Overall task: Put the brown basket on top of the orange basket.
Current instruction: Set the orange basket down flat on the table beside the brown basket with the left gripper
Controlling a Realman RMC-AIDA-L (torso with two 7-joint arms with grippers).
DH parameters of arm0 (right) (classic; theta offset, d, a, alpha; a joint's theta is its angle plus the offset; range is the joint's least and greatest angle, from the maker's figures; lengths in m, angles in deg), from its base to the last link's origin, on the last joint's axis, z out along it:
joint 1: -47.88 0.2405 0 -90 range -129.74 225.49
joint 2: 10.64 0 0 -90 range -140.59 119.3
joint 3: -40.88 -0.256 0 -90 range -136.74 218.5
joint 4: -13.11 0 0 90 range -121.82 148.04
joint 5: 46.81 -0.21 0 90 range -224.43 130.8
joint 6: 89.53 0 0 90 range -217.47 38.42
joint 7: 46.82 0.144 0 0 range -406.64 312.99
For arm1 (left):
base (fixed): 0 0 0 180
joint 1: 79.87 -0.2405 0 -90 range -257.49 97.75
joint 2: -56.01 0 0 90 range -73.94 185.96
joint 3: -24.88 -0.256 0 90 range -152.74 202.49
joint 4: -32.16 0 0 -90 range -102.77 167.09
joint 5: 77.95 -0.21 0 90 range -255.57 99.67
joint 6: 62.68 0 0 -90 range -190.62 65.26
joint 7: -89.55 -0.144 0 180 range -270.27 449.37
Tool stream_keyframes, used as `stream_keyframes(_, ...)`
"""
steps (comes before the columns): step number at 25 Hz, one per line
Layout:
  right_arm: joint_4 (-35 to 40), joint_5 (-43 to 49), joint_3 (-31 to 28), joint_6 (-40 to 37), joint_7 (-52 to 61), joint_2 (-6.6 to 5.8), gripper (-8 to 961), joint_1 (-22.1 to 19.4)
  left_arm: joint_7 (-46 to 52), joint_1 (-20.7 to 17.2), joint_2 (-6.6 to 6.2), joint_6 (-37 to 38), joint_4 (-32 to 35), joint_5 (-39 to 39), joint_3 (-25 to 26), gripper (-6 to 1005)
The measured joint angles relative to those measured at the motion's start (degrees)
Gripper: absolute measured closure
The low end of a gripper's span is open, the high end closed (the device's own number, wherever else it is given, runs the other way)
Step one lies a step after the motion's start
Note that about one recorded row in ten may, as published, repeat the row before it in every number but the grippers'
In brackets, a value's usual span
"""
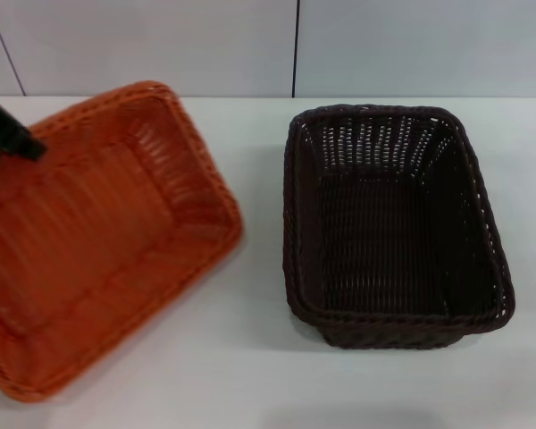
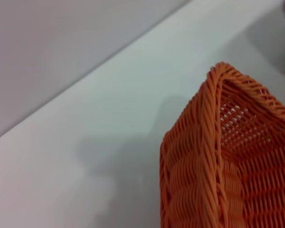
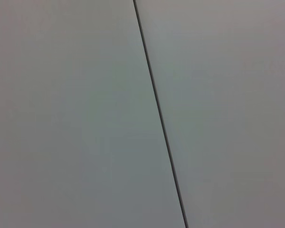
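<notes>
The orange basket (image 1: 98,241) is on the left of the head view, tilted with its opening toward me and its near end low, and it looks raised off the table. My left gripper (image 1: 18,138) shows as a black finger on the basket's far left rim, shut on it. The left wrist view shows one corner of the orange basket (image 2: 213,161) above the white table. The brown basket (image 1: 393,223) stands upright and empty on the table to the right, apart from the orange one. My right gripper is out of view; the right wrist view shows only a wall.
The white table (image 1: 259,375) runs under both baskets, with a pale wall (image 1: 161,45) close behind it. A dark seam (image 3: 156,109) crosses the wall in the right wrist view.
</notes>
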State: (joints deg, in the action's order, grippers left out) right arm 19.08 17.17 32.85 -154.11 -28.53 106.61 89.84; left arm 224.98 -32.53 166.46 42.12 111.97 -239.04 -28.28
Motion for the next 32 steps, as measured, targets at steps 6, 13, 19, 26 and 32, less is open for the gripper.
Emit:
stream_keyframes(6, -0.14, 0.00, -0.11, 0.00, 0.13, 0.16, 393, -0.29, -1.99, 3.42, 2.63, -0.50, -6.88, -0.05, -0.52, 819)
stream_keyframes(13, -0.18, 0.00, 0.08, 0.60, 0.10, 0.25, 393, -0.31, -3.15, 6.60, 6.42, -0.64, -10.44, 0.08, -1.23, 820)
stream_keyframes(19, -0.22, 0.00, 0.27, 0.68, 0.06, 0.26, 393, -0.31, -3.16, 8.55, 7.54, -1.60, -13.22, 3.83, -3.70, 823)
stream_keyframes(26, -0.35, 0.01, 0.30, 1.25, 0.04, 0.25, 393, -0.34, -3.16, 8.89, 7.64, -3.81, -14.44, 11.12, -9.24, 793)
stream_keyframes(32, -0.36, 0.03, 0.22, 1.47, 0.02, 0.25, 392, -0.36, -4.58, 8.94, 7.74, -5.31, -15.11, 13.29, -13.56, 768)
